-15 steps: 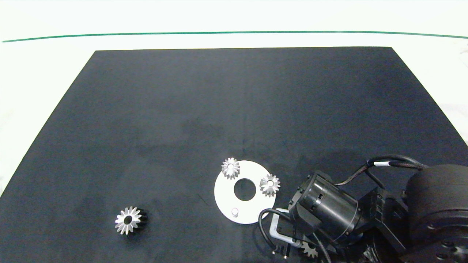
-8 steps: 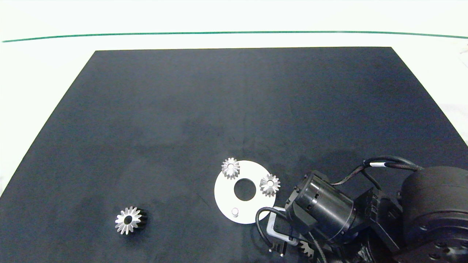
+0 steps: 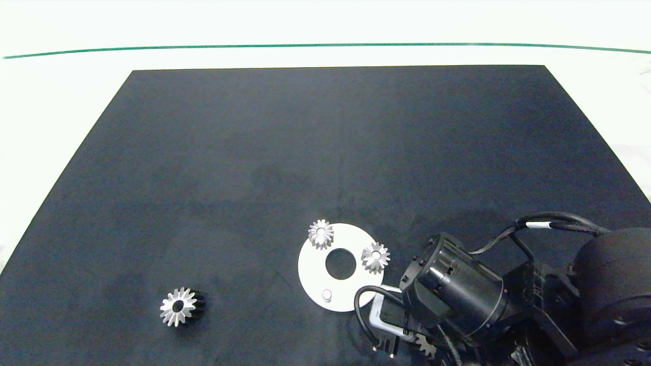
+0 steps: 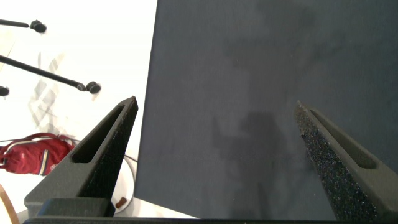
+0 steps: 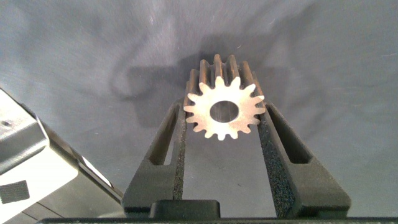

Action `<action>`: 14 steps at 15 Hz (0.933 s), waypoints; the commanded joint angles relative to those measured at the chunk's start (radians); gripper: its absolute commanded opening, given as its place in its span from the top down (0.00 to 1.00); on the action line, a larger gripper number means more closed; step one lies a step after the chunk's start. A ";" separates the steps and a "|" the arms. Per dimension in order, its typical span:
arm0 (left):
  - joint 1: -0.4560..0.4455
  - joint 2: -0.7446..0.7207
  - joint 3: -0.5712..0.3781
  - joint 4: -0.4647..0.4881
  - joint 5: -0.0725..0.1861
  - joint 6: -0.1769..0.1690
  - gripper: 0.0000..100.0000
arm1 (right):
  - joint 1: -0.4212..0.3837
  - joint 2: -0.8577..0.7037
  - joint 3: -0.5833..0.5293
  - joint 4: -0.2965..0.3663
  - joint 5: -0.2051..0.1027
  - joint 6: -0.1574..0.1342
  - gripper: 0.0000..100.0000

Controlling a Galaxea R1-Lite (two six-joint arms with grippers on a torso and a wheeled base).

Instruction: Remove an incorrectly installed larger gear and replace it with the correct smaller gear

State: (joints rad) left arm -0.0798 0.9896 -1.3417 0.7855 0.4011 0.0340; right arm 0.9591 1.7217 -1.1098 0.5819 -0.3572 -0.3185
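The smaller gear [image 5: 224, 112], silver with short blunt teeth and a round centre hole, sits between the two pads of my right gripper [image 5: 224, 109], which is shut on it just above the black mat. From the head view only a toothed edge of this gear [image 3: 425, 346] shows under the right arm [image 3: 457, 300], near the mat's front edge. The larger gear [image 3: 177, 306], thick with long pointed teeth, lies alone on the mat at the front left. My left gripper [image 4: 216, 106] hangs open over the mat's edge, holding nothing.
A white round plate [image 3: 313, 274] with a centre hole lies left of the right arm. Two small pointed-tooth gears [image 3: 321, 234] [image 3: 375, 257] stand on it, and a bare peg [image 3: 327, 294] stands near its front rim. The black mat [image 3: 305, 152] covers the table.
The right arm has shifted slightly near the plate's front right, first left and then back, with the gear still between its fingers. The gears on the mat and plate have stayed put.
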 commanded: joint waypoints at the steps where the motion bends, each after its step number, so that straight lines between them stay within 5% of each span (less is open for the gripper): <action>1: 0.000 0.000 0.004 0.004 0.002 0.001 0.00 | 0.023 -0.036 -0.038 0.004 -0.008 -0.002 0.75; 12: 0.003 -0.066 -0.007 0.006 0.002 0.038 0.00 | 0.107 0.153 -0.418 0.036 -0.009 -0.007 0.75; 14: 0.003 -0.066 -0.004 0.006 0.002 0.040 0.00 | 0.109 0.193 -0.487 0.092 -0.009 -0.008 0.75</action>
State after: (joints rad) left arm -0.0764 0.9266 -1.3466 0.7874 0.4006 0.0740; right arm 1.0647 1.8719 -1.5606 0.6613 -0.3647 -0.3243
